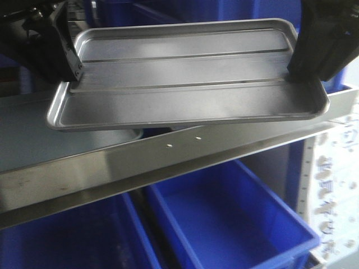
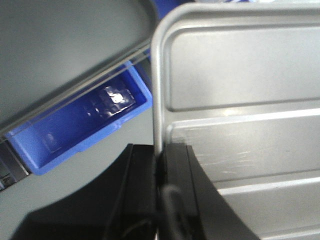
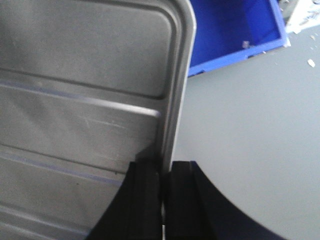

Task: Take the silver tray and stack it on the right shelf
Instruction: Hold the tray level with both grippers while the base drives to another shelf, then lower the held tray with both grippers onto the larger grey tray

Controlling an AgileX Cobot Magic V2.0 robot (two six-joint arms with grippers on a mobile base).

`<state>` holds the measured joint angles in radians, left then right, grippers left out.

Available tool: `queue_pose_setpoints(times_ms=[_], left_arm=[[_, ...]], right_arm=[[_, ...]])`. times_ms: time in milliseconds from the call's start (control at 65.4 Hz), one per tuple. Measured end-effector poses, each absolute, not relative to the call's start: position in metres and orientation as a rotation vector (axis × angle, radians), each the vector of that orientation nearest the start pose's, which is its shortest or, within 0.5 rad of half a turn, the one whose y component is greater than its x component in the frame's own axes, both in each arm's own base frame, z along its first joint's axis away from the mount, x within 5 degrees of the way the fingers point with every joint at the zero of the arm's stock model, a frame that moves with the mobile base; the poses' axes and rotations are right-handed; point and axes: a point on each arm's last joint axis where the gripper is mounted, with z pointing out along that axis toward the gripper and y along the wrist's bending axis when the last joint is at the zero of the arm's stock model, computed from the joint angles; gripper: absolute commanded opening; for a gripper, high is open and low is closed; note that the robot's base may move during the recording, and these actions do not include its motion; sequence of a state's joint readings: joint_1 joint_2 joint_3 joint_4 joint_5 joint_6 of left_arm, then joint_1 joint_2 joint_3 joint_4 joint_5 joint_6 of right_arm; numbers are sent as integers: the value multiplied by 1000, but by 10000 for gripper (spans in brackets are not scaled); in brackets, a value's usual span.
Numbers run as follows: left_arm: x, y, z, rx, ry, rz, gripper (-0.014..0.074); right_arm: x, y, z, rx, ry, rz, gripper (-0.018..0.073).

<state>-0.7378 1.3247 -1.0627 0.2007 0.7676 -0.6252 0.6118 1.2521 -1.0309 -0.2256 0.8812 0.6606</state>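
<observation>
Silver tray (image 1: 185, 73) held aloft, long axis left-right, over front bar of right shelf (image 1: 168, 162). Left gripper (image 1: 76, 73) pinches left short rim; right gripper (image 1: 297, 73) pinches right rim. Shelf lies just below, extending farther; neither arm nearer.

- Front view: close, looking forward and slightly down on the tray (image 1: 185, 84) above the shelf (image 1: 168, 162), with bins (image 1: 224, 218) below.
- Left wrist: very close, looking along the left gripper (image 2: 161, 165) clamped on the tray's left rim.
- Right wrist: same, right gripper (image 3: 165, 172), right rim.
- All three views share the tray.
</observation>
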Motion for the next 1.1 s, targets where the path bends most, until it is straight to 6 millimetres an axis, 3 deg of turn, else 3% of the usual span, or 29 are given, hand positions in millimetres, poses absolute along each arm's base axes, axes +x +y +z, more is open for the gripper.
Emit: queue_pose_setpoints(times_ms=[1100], left_arm=[[210, -174, 312, 268, 2509, -329, -99]], right_arm=[[212, 130, 316, -59, 2562, 213, 57]])
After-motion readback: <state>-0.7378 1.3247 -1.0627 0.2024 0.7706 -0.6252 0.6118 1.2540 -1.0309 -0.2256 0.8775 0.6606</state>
